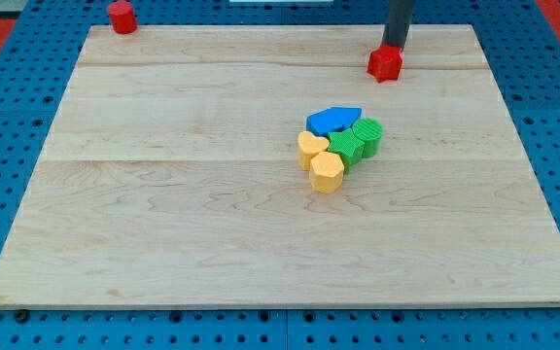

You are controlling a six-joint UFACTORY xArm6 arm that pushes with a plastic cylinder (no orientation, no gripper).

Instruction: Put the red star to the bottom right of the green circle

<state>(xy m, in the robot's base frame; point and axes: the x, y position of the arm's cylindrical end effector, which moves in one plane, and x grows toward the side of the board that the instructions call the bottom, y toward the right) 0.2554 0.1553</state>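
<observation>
Jawless, our arm ends in a straight dark rod, so we have nothing to open, close or grip with.

Our tip [393, 46] meets the upper edge of a red block [384, 64], its shape hard to make out, near the wooden board's [163, 224] top edge. Taking the green circle [368, 133] as landmark: this red block lies above it, well apart and slightly toward the view's right. A green star [349, 146] touches the circle on its lower left, and a blue block [333, 120] touches it on its upper left. Two yellow blocks [311, 148] [327, 172] press against that cluster, further to the circle's lower left. Another red block [122, 17] sits far to the circle's upper left, at the board's top corner.
</observation>
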